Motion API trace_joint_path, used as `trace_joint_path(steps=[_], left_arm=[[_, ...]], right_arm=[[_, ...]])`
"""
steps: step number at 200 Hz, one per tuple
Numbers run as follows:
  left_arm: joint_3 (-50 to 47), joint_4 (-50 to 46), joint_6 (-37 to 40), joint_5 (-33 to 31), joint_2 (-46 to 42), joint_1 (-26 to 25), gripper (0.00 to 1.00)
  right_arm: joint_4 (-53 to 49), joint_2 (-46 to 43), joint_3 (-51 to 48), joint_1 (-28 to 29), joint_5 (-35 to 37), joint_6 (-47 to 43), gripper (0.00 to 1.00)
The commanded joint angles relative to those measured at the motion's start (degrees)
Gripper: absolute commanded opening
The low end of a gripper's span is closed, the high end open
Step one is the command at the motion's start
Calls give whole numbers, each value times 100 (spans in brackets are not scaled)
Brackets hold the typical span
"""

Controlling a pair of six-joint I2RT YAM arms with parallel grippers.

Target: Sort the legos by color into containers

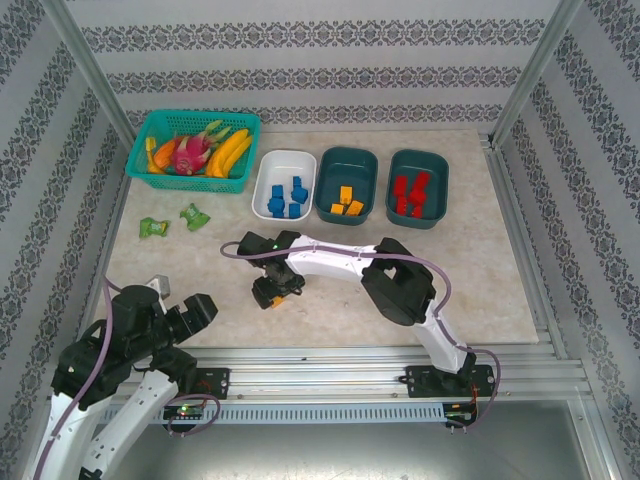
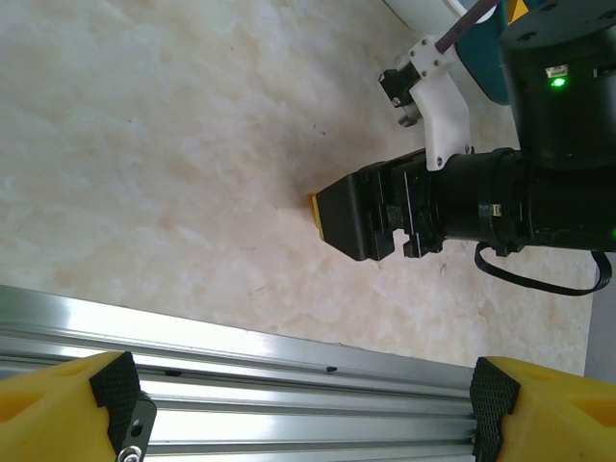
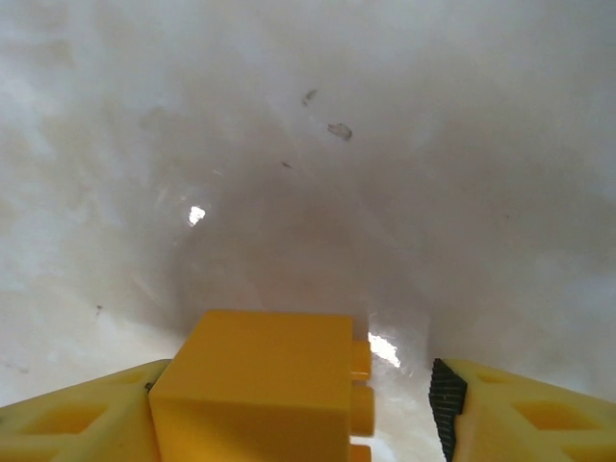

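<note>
One pale marbled desk point(image 1: 480, 280), hard and smooth. Three rounded plastic tubs at far side: white tub point(image 1: 285, 153) holds blue legos point(image 1: 288, 195), middle teal tub point(image 1: 347, 152) orange legos point(image 1: 347, 204), right teal tub point(image 1: 418, 153) red legos point(image 1: 410, 195). Left gripper point(image 2: 306, 409) at near edge, jaws wide, empty. Right gripper point(image 1: 268, 292), near centre, straddles orange brick point(image 3: 260, 385), jaws apart, not clamped. Brick likely light, rigid, slick; pinch the flat sides.

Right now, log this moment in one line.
right fingers: open around orange brick on table | left fingers: open, empty | white tub: blue bricks | middle tub: orange bricks | right tub: red bricks
</note>
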Motion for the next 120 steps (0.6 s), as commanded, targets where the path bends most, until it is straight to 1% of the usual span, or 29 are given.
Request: trace_joint_path(steps=[1, 16, 38, 52, 68, 87, 102, 120], left_arm=[[142, -268, -13, 86, -74, -59, 91], [113, -201, -12, 120, -74, -55, 90], [19, -12, -13, 227, -65, -59, 88], [-31, 198, -8, 336, -9, -59, 87], [-54, 580, 73, 513, 167, -59, 87], [15, 1248, 213, 776, 650, -59, 86], [122, 1844, 327, 946, 1145, -59, 87], [313, 2545, 431, 1094, 1890, -57, 88]], right_arm=[[-197, 117, 145, 35, 152, 61, 64], [-197, 119, 136, 41, 194, 74, 57], [-171, 51, 136, 42, 228, 89, 41], [-178, -66, 121, 25, 275, 132, 36], [-224, -320, 102, -53, 298, 211, 34], [-289, -766, 53, -277, 374, 280, 33], [-362, -1166, 0, -611, 433, 306, 33], [-372, -1537, -63, -1190, 428, 320, 33]])
